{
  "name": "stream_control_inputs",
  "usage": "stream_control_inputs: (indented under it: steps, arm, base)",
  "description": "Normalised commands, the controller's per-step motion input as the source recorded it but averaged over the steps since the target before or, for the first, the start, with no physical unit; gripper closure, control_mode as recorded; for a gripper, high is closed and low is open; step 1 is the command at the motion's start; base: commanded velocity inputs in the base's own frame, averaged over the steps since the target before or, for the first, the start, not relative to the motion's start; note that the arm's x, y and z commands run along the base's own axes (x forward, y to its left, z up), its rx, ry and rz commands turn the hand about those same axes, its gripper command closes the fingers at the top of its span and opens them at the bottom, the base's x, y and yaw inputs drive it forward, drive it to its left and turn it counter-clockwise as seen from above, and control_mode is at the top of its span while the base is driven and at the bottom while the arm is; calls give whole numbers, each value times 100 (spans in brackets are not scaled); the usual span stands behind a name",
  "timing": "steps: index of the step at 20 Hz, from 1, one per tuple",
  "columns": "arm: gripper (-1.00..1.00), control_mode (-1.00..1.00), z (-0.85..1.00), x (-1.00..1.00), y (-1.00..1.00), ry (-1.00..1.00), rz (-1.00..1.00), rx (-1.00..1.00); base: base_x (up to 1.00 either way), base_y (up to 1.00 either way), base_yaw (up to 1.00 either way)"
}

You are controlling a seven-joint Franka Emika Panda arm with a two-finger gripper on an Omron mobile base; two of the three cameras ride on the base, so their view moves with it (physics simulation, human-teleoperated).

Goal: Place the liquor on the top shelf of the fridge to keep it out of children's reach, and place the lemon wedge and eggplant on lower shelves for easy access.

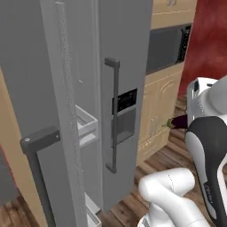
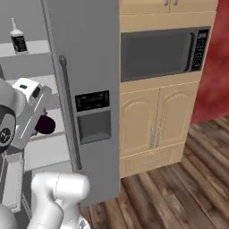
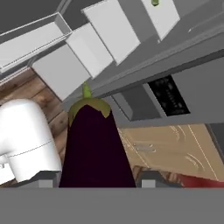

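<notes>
The fridge [image 2: 89,67] has its left door swung open and its right door closed. The liquor [image 2: 18,38] stands upright on the top shelf [image 2: 38,47]. My gripper [image 3: 98,181] is shut on the eggplant [image 3: 94,144], whose green stem points toward the white shelves. In the right base view the eggplant [image 2: 45,124] hangs in front of a middle shelf, just left of the closed door's edge. The left base view shows the eggplant [image 1: 178,121] sticking out beside my arm. A tiny yellow-green lemon wedge [image 3: 154,2] lies on one white shelf panel.
The open left door [image 1: 48,88] carries clear bins [image 1: 86,126] and a dark bar handle [image 1: 37,146]. A built-in microwave [image 2: 156,53] and tan cabinets [image 2: 152,120] stand right of the fridge. Wood floor [image 2: 179,179] lies below, a red wall [image 2: 217,76] at far right.
</notes>
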Motion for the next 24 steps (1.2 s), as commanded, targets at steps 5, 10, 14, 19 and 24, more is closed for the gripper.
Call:
stream_control_inputs:
  steps: [5, 10, 14, 19, 24]
  arm:
    - [100, 100, 0, 0, 0, 0, 0, 0]
    - [100, 100, 0, 0, 0, 0, 0, 0]
    - [100, 100, 0, 0, 0, 0, 0, 0]
    - [100, 100, 0, 0, 0, 0, 0, 0]
    - [100, 100, 0, 0, 0, 0, 0, 0]
  base:
    - [0, 0, 58]
    - [7, -1, 54]
    - [21, -25, 47]
    - [28, -22, 42]
    - [40, -25, 34]
